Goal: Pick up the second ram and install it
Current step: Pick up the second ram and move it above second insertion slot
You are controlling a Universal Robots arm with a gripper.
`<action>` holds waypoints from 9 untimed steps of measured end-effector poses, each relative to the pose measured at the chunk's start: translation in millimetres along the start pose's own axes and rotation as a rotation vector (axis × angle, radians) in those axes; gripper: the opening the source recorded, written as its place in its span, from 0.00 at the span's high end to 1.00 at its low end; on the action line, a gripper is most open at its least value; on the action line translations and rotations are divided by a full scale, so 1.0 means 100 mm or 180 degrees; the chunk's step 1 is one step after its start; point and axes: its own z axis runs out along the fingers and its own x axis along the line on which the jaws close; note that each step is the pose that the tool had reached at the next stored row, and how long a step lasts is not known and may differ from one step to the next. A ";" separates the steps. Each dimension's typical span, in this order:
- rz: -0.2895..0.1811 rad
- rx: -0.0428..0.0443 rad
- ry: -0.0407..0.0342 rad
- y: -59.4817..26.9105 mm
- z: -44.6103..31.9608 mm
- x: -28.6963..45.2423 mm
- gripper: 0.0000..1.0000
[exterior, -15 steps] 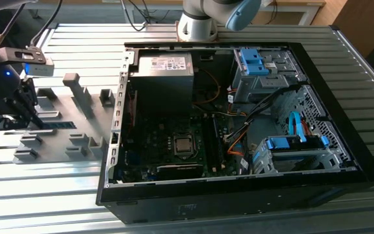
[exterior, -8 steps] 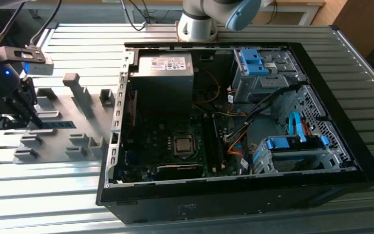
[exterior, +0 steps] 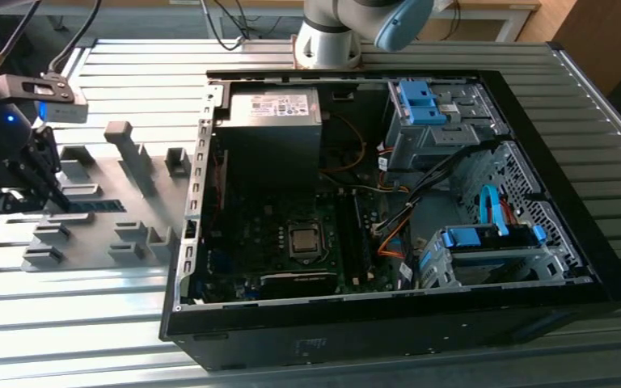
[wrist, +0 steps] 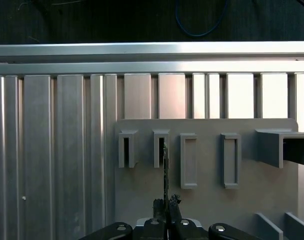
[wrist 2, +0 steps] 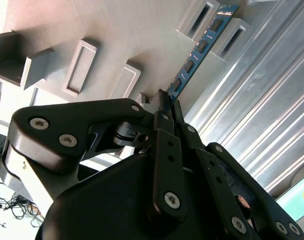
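The second ram [wrist 2: 201,49], a thin blue-green stick with black chips, runs from my fingertips toward two slotted holders of the grey tray [wrist 2: 66,30]. My gripper [wrist 2: 165,102] is shut on its near end. In the first wrist view the second ram [wrist: 165,167] appears edge-on, rising from the gripper [wrist: 167,204] toward one slot of the tray [wrist: 207,205]. In the exterior view the gripper [exterior: 54,196] hangs over the tray [exterior: 106,174] at that view's left, and the stick [exterior: 95,206] lies low along the tray. Whether it still rests in the holders I cannot tell.
An open black computer case [exterior: 397,323] lies on the ribbed metal table [exterior: 62,323] to the exterior view's right of the tray. Inside are the motherboard [exterior: 289,242], a grey power supply [exterior: 272,109], blue drive brackets [exterior: 424,101] and loose cables. The arm's base [exterior: 327,40] stands behind the case.
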 end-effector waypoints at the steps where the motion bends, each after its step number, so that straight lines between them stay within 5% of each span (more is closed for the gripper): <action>1: 0.0000 0.0000 0.0000 0.000 -0.003 0.000 0.86; 9: 0.0000 0.0000 0.0000 -0.001 -0.031 0.000 0.86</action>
